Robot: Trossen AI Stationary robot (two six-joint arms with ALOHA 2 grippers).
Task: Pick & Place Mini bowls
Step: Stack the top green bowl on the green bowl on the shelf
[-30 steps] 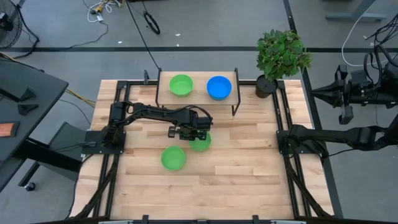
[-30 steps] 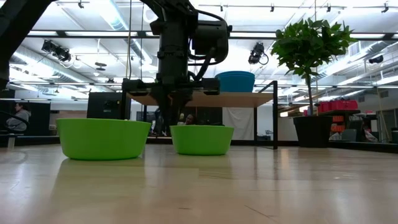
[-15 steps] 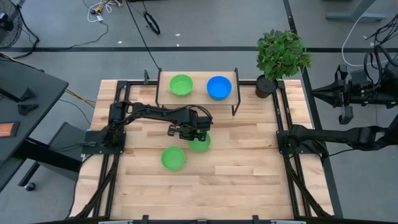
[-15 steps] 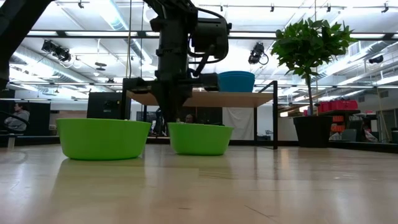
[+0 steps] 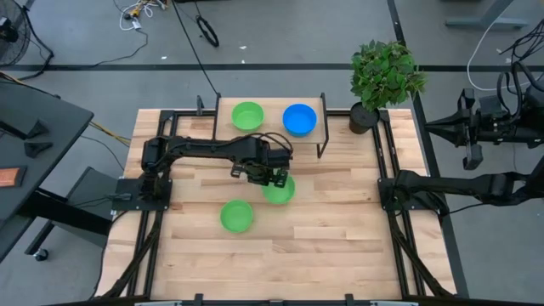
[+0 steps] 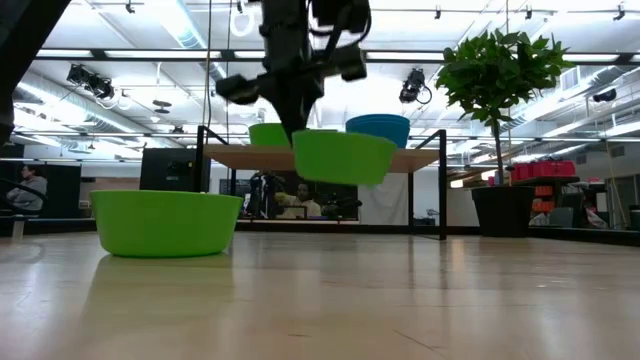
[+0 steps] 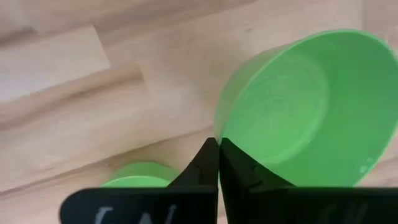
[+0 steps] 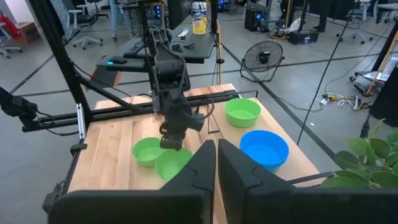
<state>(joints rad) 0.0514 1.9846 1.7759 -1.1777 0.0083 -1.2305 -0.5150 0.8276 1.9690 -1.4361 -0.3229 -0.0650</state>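
A: Since a second ago the left pincer [image 5: 270, 176] has clamped shut on the rim of the green bowl [image 5: 279, 189] and hoisted it clear off the tabletop [image 5: 340, 229], tilted

B: so where next? The raised shelf [image 5: 270, 132] with one green and one blue bowl [image 5: 299, 119] sits just behind it. Right pincer [image 8: 216, 163] is shut, parked way off at the right edge
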